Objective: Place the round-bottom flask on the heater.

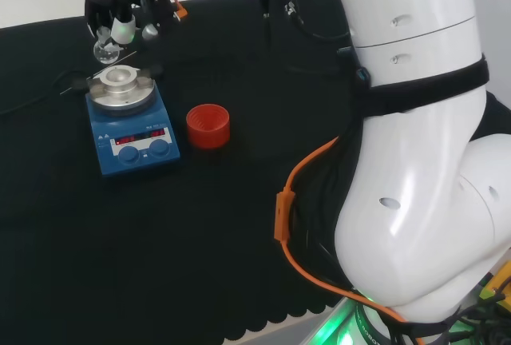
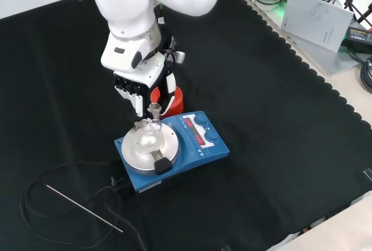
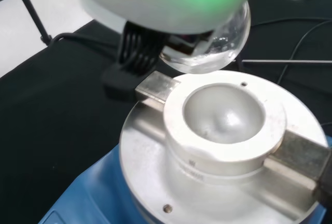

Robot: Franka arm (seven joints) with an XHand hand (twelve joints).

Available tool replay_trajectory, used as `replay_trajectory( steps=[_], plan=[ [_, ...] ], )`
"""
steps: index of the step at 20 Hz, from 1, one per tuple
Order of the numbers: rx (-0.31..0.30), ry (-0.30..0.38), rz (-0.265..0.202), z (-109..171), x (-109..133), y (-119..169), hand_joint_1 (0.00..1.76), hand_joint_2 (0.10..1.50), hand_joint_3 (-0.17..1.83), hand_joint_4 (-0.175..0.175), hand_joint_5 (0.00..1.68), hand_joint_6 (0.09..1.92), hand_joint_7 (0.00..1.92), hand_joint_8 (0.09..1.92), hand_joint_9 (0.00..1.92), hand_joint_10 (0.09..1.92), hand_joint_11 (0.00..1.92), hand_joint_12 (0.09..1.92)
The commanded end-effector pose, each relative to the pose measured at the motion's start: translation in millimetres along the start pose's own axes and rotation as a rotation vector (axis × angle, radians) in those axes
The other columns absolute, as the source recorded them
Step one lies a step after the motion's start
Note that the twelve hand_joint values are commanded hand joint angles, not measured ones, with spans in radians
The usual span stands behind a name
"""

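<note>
A clear round-bottom flask (image 1: 104, 49) hangs from my hand (image 1: 120, 5), whose fingers are curled round its neck. In the head view the flask is just above and slightly left of the heater's silver top. The heater (image 1: 132, 139) is a blue box with two knobs and a round metal block holding a bowl-shaped well (image 3: 223, 112). In the wrist view the flask's bulb (image 3: 218, 45) floats a little above the well's far rim, apart from it. From the front, the flask (image 2: 147, 137) shows over the heater's plate (image 2: 136, 158), below my hand (image 2: 139, 79).
A red ribbed ring (image 1: 207, 125) stands on the cloth just right of the heater in the head view, and behind my hand from the front (image 2: 176, 97). A thin metal rod (image 2: 81, 207) and a black cable (image 2: 58, 175) lie near the heater. Papers (image 2: 317, 15) lie off the cloth.
</note>
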State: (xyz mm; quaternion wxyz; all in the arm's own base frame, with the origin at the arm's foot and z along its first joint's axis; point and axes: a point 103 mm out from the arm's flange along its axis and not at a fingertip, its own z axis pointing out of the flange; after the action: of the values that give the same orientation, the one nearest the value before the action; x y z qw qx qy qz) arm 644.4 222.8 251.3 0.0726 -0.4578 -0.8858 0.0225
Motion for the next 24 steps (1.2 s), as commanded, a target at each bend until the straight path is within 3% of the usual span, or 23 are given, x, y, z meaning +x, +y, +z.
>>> replay_trajectory(
  steps=[1, 24],
  plan=[
    [0.012, 0.002, -0.009, 4.1, 2.0, 0.1, 1.33, 0.49, 0.94, -0.175, 1.21, 0.74, 1.47, 0.64, 1.70, 0.33, 1.70, 0.91],
    [0.003, 0.012, 0.004, 11.7, -8.4, -2.7, 1.33, 0.48, 0.95, -0.175, 1.21, 0.74, 1.47, 0.64, 1.71, 0.33, 1.70, 0.91]
  ],
)
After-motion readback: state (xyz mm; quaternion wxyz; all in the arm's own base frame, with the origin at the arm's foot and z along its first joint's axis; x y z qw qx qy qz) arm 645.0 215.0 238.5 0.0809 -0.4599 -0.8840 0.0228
